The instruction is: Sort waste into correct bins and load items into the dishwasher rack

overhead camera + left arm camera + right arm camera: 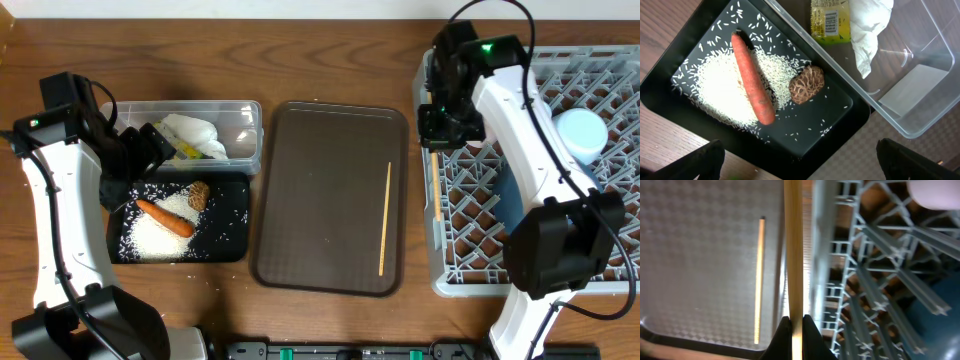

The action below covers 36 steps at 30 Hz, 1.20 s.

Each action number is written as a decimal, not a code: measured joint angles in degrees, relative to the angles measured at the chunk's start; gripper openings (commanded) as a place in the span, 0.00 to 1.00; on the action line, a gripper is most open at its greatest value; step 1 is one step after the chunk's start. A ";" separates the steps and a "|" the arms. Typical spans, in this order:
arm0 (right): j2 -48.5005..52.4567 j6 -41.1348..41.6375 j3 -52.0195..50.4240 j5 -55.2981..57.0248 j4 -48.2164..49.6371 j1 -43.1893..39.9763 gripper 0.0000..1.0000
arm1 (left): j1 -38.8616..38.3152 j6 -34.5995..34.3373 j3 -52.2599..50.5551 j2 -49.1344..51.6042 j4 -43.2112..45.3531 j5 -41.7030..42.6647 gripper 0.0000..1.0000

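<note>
In the clear tub point(240, 130) point(920, 85) lie the crumpled white napkin point(195, 133) point(867, 25) and the yellow-green wrapper point(829, 20). The black tray point(228, 235) point(840, 107) holds the carrot point(165, 217) point(752, 80), the brown lump point(199, 195) point(806, 85) and rice point(715, 85). My left gripper point(150, 150) point(800, 167) hangs open and empty above the black tray's edge. My right gripper point(437, 125) point(793, 325) is shut on one wooden chopstick point(793, 255) at the left rim of the grey rack point(590, 80) point(865, 280). The other chopstick point(384, 217) point(759, 280) lies on the brown tray.
The brown serving tray point(320, 190) point(700, 255) sits between the bins and the rack. In the rack stand a light-blue cup point(580, 135) and a dark-blue plate point(505, 200) point(935, 310). The rice grains all lie inside the black tray.
</note>
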 measured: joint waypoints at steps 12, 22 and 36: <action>0.00 -1.92 -0.33 6.54 -0.02 -0.94 0.01 | 0.00 0.00 0.00 0.00 0.00 0.00 0.98; 0.00 -1.60 -1.55 9.79 1.29 -0.94 0.01 | 0.00 0.00 -0.02 0.00 0.00 0.00 0.98; 0.00 -0.92 -9.77 10.34 10.40 -0.94 0.01 | 0.00 0.00 0.00 0.00 0.02 0.00 0.98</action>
